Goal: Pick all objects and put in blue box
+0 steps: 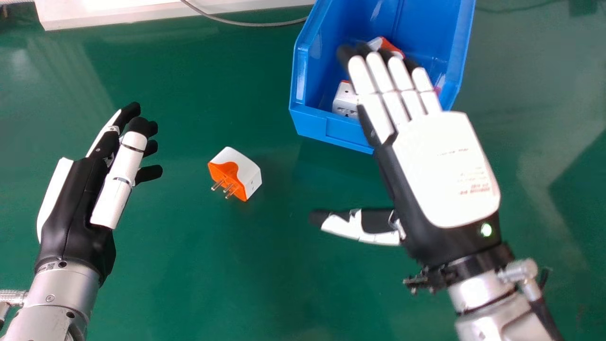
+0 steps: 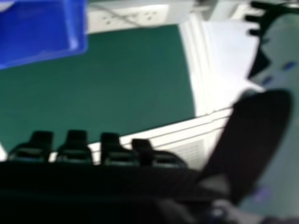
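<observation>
In the head view my right hand is open over the near right part of the blue box, fingers straight and thumb out to the left. My left hand is at the left, its fingers loosely bent with nothing in them. Between the hands an orange and white plug adapter lies on the green table, its pins facing the near left. Inside the box are a white adapter and another orange and white one, partly behind my fingers. The right hand view has my right hand and the blue box.
Along the far edge of the green table stands a white ledge with a grey cable running toward the box. A white panel with sockets shows in the right hand view.
</observation>
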Available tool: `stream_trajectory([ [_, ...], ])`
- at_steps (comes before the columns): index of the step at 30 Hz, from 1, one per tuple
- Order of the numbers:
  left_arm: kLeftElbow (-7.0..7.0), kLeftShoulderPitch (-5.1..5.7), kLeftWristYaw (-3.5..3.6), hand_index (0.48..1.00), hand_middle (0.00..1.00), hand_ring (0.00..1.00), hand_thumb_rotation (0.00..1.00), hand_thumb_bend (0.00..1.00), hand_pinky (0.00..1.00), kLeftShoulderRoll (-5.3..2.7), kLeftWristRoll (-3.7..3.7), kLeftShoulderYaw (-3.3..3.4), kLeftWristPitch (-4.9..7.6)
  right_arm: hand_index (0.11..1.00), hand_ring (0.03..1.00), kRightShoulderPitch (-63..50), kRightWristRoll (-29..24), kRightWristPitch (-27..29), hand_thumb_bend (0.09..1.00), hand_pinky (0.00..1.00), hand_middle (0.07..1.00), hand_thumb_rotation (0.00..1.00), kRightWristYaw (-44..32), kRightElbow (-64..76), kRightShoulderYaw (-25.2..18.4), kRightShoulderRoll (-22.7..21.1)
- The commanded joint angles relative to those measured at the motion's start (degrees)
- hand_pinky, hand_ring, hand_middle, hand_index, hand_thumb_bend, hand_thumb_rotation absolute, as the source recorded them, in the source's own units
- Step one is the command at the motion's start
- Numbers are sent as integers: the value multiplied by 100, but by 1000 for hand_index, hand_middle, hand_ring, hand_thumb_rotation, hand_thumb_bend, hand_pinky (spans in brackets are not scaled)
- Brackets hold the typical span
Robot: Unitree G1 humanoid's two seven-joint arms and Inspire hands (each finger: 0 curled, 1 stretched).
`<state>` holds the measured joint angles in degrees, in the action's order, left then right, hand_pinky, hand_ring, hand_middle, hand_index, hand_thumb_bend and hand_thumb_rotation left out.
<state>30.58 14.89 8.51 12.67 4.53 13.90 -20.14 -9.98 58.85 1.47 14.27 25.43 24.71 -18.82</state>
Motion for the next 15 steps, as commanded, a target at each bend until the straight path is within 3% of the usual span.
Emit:
stream_trajectory([
  [1,157,-2,-24,929,889,881,887,451,796,32,-19,2,45,993,1000,-165,90,192,577,1000,1000,332,23,208,55,-23],
  [9,202,-15,-40,930,894,886,889,451,806,43,-54,-16,-1,999,1000,-193,492,391,498,1000,1000,395,-634,359,178,-135],
  [15,152,-20,-43,931,894,886,891,451,809,48,-93,-21,53,1000,1000,511,134,1024,478,1000,1000,428,-922,-32,148,-319],
])
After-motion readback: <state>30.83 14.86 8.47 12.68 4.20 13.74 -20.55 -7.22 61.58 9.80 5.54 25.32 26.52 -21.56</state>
